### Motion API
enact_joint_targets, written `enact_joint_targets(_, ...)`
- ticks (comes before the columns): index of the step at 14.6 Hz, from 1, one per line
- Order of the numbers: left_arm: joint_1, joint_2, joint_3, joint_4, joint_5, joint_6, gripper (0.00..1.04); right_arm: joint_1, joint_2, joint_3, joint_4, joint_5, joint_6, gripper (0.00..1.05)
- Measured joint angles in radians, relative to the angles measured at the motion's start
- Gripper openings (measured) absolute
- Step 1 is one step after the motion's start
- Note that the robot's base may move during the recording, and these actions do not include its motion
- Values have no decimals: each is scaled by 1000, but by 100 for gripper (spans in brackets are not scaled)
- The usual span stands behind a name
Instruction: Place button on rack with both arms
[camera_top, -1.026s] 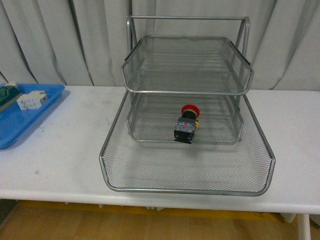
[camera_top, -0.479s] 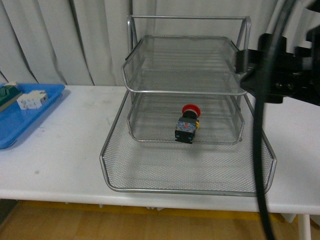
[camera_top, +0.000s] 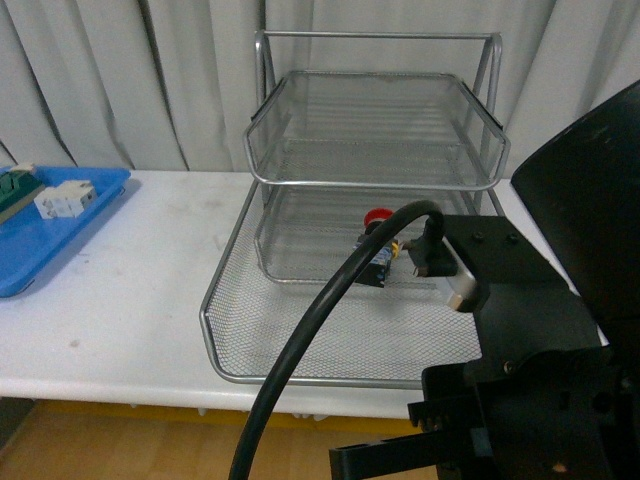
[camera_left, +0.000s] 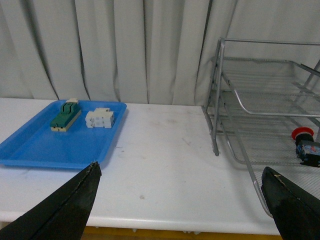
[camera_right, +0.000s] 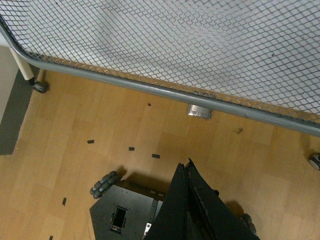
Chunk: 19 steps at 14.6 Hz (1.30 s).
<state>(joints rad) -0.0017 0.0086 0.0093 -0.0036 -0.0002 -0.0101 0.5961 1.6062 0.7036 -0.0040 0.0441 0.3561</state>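
A white table (camera_top: 130, 300) was seen standing before pale grey pleated curtains (camera_top: 90, 80), with a light wooden floor (camera_right: 100, 130) visible beneath it. The rack (camera_top: 375, 130), a silver wire-mesh unit with three stacked trays and a tubular frame, was positioned near the middle of the table. The button (camera_top: 377, 218) was located inside the rack, lying on its side at the front rim of the middle tray, with its red cap towards the curtains and its blue-and-black body towards the camera. In the front view it was partly covered by a black cable (camera_top: 320, 310) of the right arm (camera_top: 540, 330), which filled the lower right of that view.

A blue tray (camera_left: 45, 145) was found at the left end of the table, well apart from the rack. A green component (camera_left: 65, 116) and a white component (camera_left: 100, 119) lay side by side in it.

The left gripper (camera_left: 182, 200) was observed with its fingers (camera_left: 65, 210) spread wide and nothing between them, held above the table edge between the blue tray and the rack.

The right gripper (camera_right: 187, 200) was seen with its fingers closed together on nothing, in front of the rack's front rim and pointed at the floor. A wheeled black base (camera_right: 125, 212) was visible on the floor beneath.
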Motion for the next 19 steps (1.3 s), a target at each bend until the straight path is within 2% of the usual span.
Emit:
enact_joint_targets(7,0,0,0,0,0,0,98,18,164,-7,79,24,21,2)
enact_joint_targets(10,0,0,0,0,0,0,98,-23,227,57,97,27,9,2)
enact_joint_targets(13,0,0,0,0,0,0,98,-69,289,132,80,34,-22,2)
enact_joint_targets(19,0,0,0,0,0,0,98,-82,393,264,-4,-19,-43,2)
